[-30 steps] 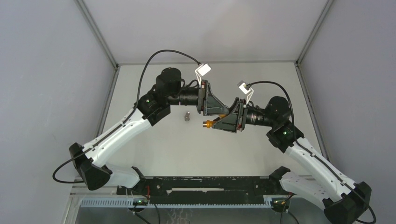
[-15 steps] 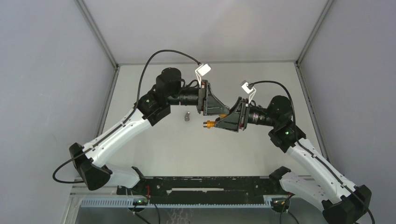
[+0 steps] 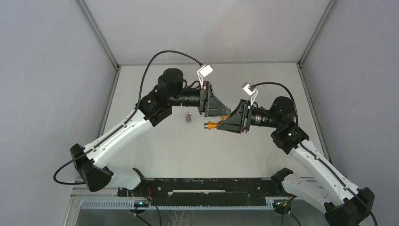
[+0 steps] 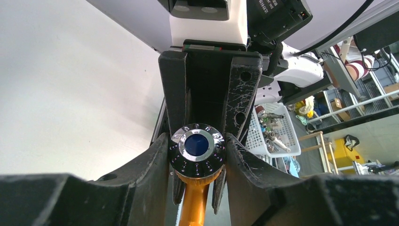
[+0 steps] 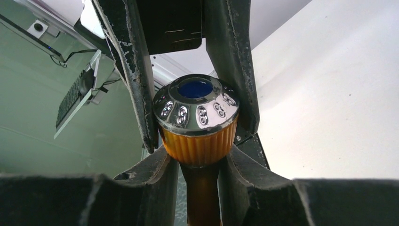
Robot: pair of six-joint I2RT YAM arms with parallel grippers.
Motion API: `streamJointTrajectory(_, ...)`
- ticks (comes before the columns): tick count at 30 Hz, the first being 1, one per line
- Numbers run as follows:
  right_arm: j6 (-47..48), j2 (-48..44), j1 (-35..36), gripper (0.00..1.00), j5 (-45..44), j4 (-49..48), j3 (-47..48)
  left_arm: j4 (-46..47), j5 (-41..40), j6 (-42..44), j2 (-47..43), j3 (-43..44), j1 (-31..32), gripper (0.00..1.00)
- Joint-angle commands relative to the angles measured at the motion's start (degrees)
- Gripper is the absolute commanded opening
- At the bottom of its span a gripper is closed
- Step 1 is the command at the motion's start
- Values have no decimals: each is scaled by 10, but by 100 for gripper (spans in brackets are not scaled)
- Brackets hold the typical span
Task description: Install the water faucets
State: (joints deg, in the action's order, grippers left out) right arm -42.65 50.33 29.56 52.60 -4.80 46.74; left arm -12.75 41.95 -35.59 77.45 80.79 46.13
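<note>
Left arm and right arm: long links in white shell; joint housings and bases in black. One green indicator light is lit on the left elbow housing, and a matching one on the right. A thin black cable runs along each arm to a small white camera module bracketed at the wrist. Left gripper and right gripper: black, wedge-shaped bodies. Fingers are matte black and heavily scuffed with whitish scratches. Round holes are bored through one right-gripper finger
</note>
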Motion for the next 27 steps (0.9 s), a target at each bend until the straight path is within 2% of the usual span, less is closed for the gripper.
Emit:
streamJointTrajectory(1, -1, -4, 3, 0, -26, -12, -2, 22, 25, 1, -4, 21, 5, 0)
streamJointTrajectory(4, -24, -16, 2, 0, -53, -47, -23, 22, 23, 2, -5, 20, 5, 0)
streamJointTrajectory(5, -30, -20, 2, 0, -63, -53, -29, 22, 22, 2, -5, 20, 5, 3)
streamJointTrajectory(6, -35, -23, 2, 0, -68, -60, -35, 21, 21, 3, -4, 20, 5, 14)
streamJointTrajectory(10, -38, -37, 1, 0, -100, -59, -53, -10, 12, 26, 0, 30, 4, 70)
streamJointTrajectory(13, -22, -56, -7, 0, -128, -29, -59, -73, -20, 54, -1, 42, -11, 98)
streamJointTrajectory(19, 42, -116, -71, 0, -199, 85, -63, -169, -160, 52, -40, -10, -86, 100)
streamJointTrajectory(23, 90, -159, -91, 0, -295, 146, -62, -196, -348, 78, -71, -85, -103, 100)
streamJointTrajectory(25, 107, -170, -92, 0, -332, 158, -62, -224, -411, 89, -51, -98, -104, 100)
streamJointTrajectory(27, 116, -174, -92, 0, -353, 164, -62, -282, -465, 92, -4, -73, -104, 100)
